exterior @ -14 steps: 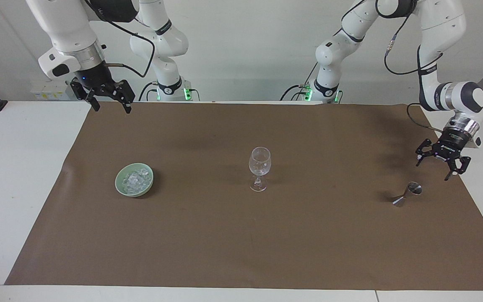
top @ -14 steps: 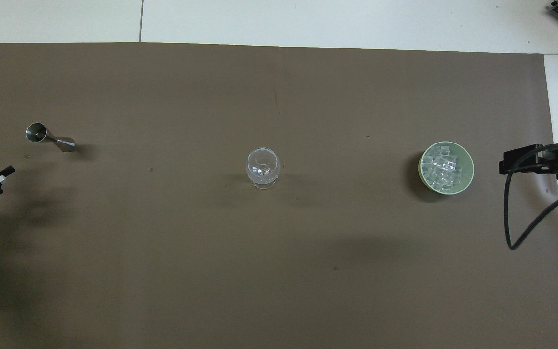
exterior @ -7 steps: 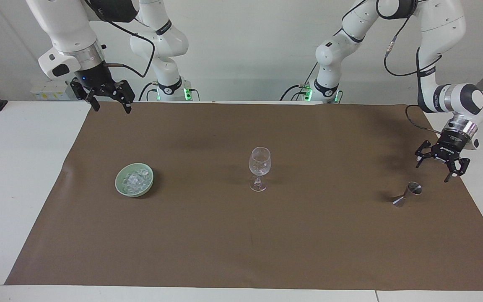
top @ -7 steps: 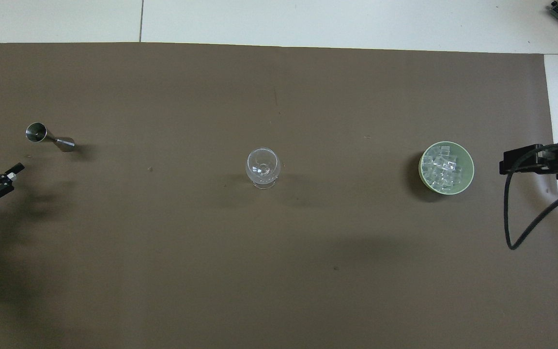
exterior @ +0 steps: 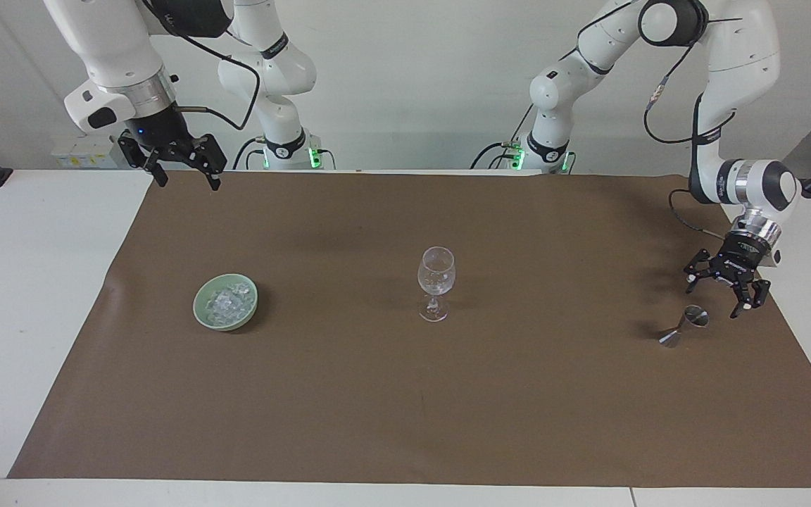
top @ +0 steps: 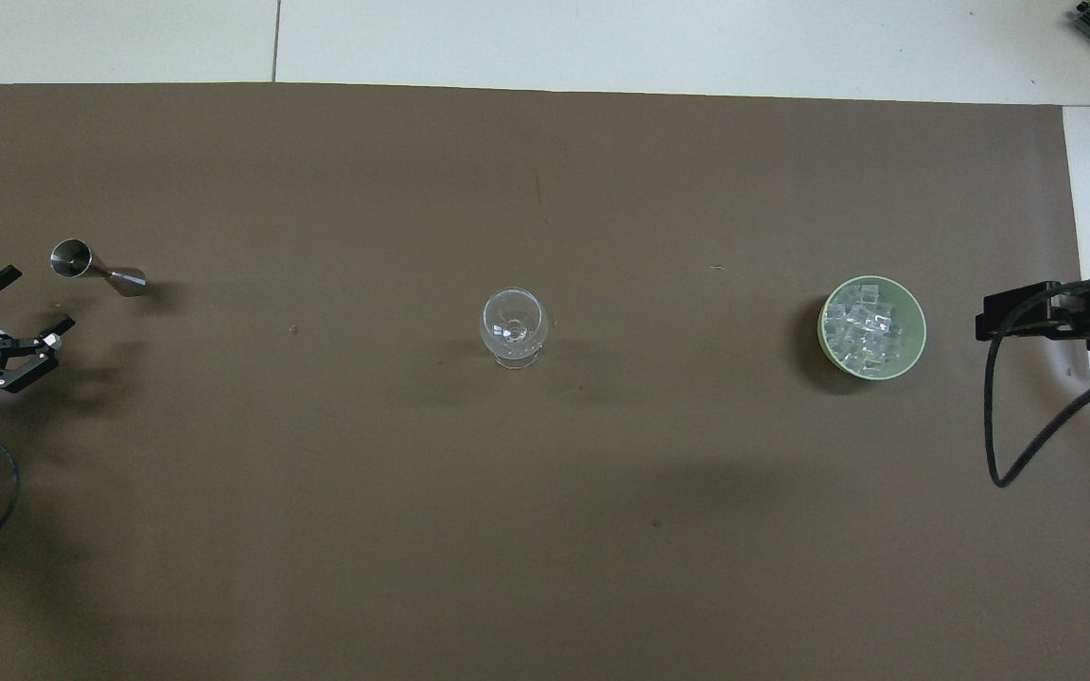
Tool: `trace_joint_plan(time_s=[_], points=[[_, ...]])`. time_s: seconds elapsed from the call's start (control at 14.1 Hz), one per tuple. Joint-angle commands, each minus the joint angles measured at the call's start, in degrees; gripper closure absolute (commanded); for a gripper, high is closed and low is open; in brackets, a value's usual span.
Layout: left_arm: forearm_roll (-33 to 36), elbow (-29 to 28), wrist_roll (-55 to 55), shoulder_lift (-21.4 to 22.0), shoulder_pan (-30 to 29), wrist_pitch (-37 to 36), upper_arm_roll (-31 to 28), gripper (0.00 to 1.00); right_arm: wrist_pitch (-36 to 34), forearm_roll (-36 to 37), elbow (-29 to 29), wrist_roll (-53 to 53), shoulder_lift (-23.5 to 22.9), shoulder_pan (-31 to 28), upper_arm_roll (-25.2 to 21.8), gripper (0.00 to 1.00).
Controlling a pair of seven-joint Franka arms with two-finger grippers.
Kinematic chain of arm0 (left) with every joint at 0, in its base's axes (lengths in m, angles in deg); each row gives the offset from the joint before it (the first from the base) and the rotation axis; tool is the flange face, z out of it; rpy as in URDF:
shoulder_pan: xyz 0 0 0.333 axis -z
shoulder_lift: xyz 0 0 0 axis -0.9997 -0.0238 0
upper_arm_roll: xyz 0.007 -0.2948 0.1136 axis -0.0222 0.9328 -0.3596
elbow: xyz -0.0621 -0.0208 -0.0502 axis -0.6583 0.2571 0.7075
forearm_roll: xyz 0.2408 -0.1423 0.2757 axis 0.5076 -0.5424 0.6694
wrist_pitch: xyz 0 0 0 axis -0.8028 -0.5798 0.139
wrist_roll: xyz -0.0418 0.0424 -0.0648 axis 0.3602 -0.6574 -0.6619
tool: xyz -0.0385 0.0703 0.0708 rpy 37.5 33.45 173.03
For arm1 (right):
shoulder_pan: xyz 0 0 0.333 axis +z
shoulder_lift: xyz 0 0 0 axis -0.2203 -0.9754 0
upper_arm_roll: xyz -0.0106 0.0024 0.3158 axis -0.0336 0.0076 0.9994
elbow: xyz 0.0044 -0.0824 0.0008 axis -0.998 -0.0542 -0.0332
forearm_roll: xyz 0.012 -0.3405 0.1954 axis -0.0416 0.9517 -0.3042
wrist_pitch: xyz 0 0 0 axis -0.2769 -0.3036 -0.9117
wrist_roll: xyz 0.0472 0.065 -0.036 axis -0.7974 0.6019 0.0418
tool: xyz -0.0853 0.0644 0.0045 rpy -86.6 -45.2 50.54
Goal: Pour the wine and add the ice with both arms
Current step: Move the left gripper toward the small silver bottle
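- The ice (exterior: 228, 301) is a heap of small clear, whitish chunks lying inside a pale green bowl (exterior: 203, 315), piled against each other and filling the bowl's floor.
- Taking the stemmed glass (exterior: 436, 282) as the landmark: it stands upright at about the middle of the brown mat (exterior: 405, 422), with nothing touching it.
- The bowl sits on the mat well apart from the glass, toward the right arm's end of the table, about as far from the robots as the glass is.
- A small metal jigger (exterior: 683, 327) rests on the mat well apart from the glass, toward the left arm's end, though whether it lies flat I cannot tell.
- The left gripper (exterior: 723, 291) hangs in the air just beside the jigger, over the mat's edge at that end, its fingers spread wide and holding nothing; it does not touch the jigger.
- The right gripper (exterior: 186, 174) is raised over the mat's corner at its own end, well apart from the glass and clear of the bowl, fingers spread, grasping nothing; this arm waits.
- In the overhead view only the right arm's black bracket and looping cable show near the bowl.
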Motion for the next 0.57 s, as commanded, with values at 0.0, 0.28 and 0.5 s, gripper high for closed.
trace_joint_plan(time_s=[0.0,0.28,0.5], points=[[-2.12,0.71,-1.78,-1.01,0.33,-1.21,-0.11,0.00,-0.07,-0.88,-0.76,-1.43,0.94,-0.23,-0.10,0.00],[-3.61,0.80,-3.80,-2.24,0.95,-1.12,-0.11,0.00,0.01,-0.88,-0.76,-1.43,0.94,-0.23,-0.10,0.00],[-4.84,0.98,-4.24,-3.30,1.47,-1.03,-0.11,0.00,0.01,-0.88,-0.76,-1.43,0.94,-0.23,-0.01,0.00]])
